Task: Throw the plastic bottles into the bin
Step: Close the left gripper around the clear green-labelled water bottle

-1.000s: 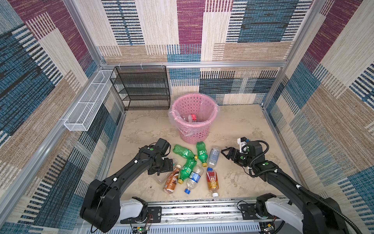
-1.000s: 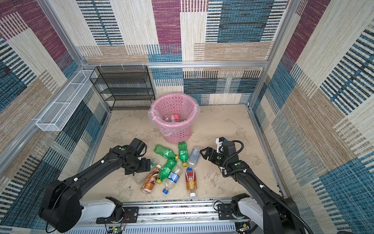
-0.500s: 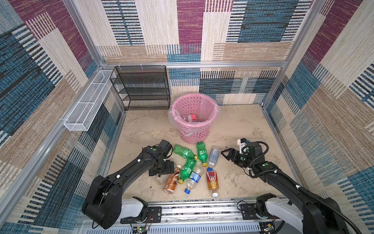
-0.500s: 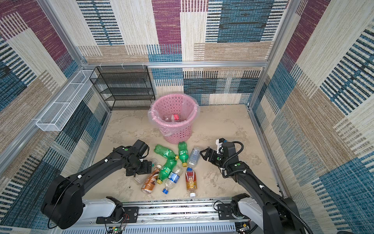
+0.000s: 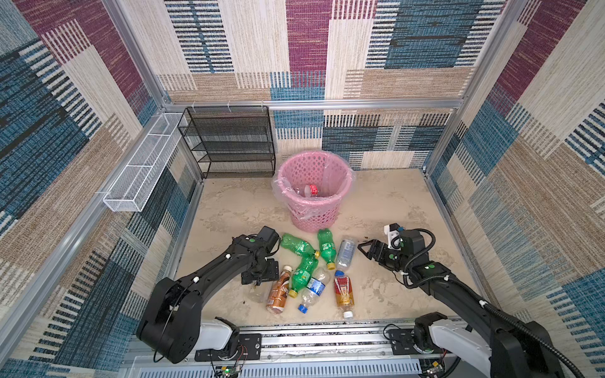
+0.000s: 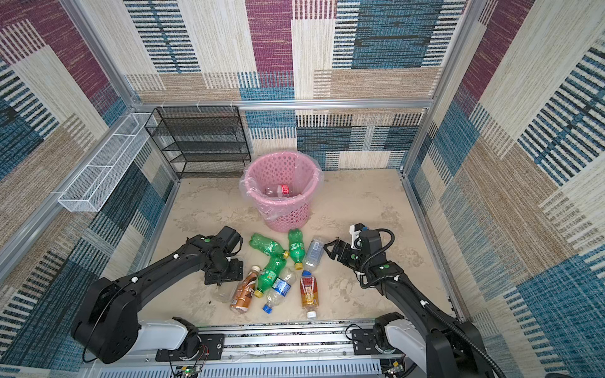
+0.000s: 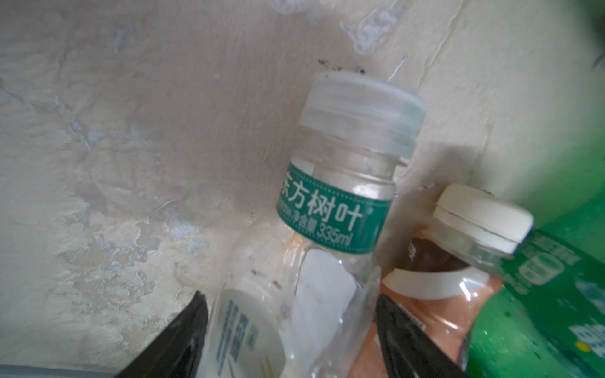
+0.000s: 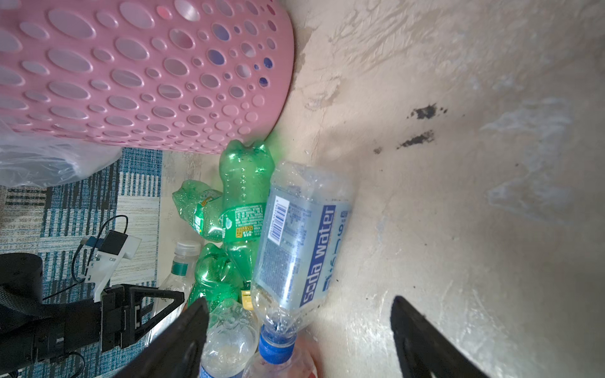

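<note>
Bare mottled desk [image 5: 393, 203] lies open right of the plastic bottles [image 5: 302, 273] and either side of the pink perforated bin [image 5: 314, 212], which stands at their far edge, one red-labelled bottle [image 5: 312, 189] inside its clear liner [image 5: 280, 196]. The left arm [image 5: 212, 271] bends steeply down; the left end effector [image 7: 289, 297] straddles a clear white-capped bottle [image 7: 330, 209], though whether it grips I cannot tell. The right end effector [image 5: 365, 251] hangs low, spread wide and empty, facing the crinkled soda water bottle [image 8: 304, 235]

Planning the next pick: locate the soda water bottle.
In both top views the soda water bottle lies right of centre, between a green bottle and the right gripper.
</note>
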Robot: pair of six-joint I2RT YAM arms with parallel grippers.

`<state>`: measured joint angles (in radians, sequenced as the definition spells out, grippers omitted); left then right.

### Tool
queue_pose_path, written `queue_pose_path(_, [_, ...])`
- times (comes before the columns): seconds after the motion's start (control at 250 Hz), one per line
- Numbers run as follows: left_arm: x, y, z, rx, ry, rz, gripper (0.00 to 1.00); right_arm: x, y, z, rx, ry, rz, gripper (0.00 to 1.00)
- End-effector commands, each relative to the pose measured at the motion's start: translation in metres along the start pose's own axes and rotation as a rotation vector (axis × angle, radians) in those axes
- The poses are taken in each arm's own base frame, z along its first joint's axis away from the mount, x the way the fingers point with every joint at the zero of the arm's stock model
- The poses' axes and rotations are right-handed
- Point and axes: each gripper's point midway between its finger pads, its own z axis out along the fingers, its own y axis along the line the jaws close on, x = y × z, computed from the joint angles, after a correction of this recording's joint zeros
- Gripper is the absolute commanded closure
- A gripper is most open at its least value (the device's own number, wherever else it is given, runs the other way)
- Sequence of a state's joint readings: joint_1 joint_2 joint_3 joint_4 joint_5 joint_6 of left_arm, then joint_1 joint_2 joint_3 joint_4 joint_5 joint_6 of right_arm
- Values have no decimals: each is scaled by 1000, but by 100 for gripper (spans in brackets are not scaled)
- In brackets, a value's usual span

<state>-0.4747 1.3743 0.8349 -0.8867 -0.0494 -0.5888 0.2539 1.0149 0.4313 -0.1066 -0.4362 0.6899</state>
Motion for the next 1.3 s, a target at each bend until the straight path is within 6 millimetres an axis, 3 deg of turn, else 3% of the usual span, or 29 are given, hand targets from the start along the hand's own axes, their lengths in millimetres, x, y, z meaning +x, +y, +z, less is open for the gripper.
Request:
queue_pose_path(0.0, [2,7,1,-35,9,-48,17,-5,4,-1,-12,-22,-17,12])
queue_pose_path(0.204, [6,11,0,-42,19,-74,19,-5,3,-1,-8,-23,-15,11])
queue_pose_path(0.428, [11,15,2,-40,33,-102,31,-4,2,-1,-8,-24,-14,11])
queue_pose_path(0.776, [-3,23,5,-58,-3,-143,41,-5,3,-2,-11,-28,-14,11])
queue_pose_path(0.832, [-3,25,5,-65,1,-144,40,-5,3,-2,-10,-27,-13,11])
queue_pose_path(1.016, [9,29,7,-77,43,-144,23,-4,2,-2,-9,-26,-12,11])
queue_pose_path(1.296, [22,24,-2,-27,59,-176,27,-3,1,2,-7,-14,-11,11])
